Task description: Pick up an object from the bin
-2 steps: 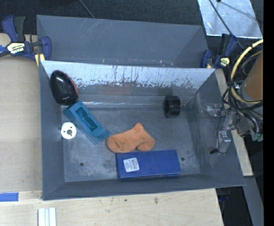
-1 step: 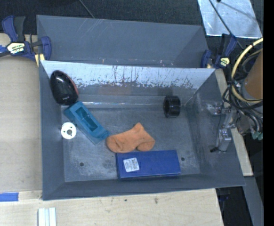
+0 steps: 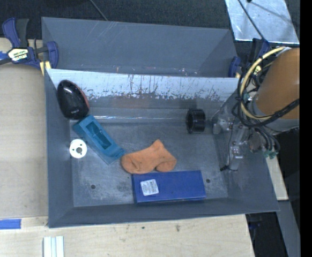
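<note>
Along the front edge of the grey metal bin [image 3: 145, 210], a little right of the middle, a flat blue box [image 3: 177, 183] lies with its long side parallel to that edge. A white label [image 3: 149, 187] sits on its left end.

Just past the box's right end, close to the bin's right wall, the tool [image 3: 231, 162] hangs over bare grey floor. It points downward and tilts slightly toward the front. It is not over any of the loose things, and I cannot tell whether it is spread or pressed together. The flat blue box is the nearest thing to it, on its left and toward the front.

Behind the box, near the middle of the floor, lies a crumpled orange cloth [image 3: 148, 158], its front edge touching or almost touching the box's far edge. Toward the left wall a small white disc [image 3: 78, 149] lies flat. Just beside it, a blue open tray [image 3: 98, 138] runs on a slant from the cloth toward the far left corner.

Farther back, a short black cylinder [image 3: 195, 120] lies on the floor near the foot of the far wall. It is to the left of the tool and apart from it. In the far left corner a black rounded object [image 3: 72, 99] rests against the walls, touching the tray's far end.

Above the right wall is the arm's orange cover [image 3: 276, 90], ringed by looping cables [image 3: 247, 84].
</note>
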Available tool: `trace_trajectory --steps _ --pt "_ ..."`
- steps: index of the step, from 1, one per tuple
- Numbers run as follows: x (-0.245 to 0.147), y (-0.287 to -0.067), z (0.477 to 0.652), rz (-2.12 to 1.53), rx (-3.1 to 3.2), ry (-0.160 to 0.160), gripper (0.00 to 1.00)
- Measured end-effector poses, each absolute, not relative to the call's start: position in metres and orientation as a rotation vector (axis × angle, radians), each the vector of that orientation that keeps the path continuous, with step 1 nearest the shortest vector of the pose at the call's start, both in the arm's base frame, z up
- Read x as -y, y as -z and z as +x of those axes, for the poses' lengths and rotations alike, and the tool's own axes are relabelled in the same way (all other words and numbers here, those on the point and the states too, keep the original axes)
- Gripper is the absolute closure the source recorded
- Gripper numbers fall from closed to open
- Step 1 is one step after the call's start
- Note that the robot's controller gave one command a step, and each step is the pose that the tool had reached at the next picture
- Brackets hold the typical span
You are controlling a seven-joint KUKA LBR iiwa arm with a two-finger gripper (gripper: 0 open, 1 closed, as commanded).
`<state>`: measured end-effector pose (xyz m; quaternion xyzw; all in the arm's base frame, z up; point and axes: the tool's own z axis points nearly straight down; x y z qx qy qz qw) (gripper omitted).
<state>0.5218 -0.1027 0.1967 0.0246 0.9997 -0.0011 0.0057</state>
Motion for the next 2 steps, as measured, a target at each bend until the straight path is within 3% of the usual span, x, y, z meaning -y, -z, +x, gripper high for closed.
trace_trajectory --steps 1,2 --pt "0.064 -0.164 0.506 0.346 -3.123 0.0 0.0" --pt "0.053 -0.125 0.53 0.208 -3.13 0.001 0.0"
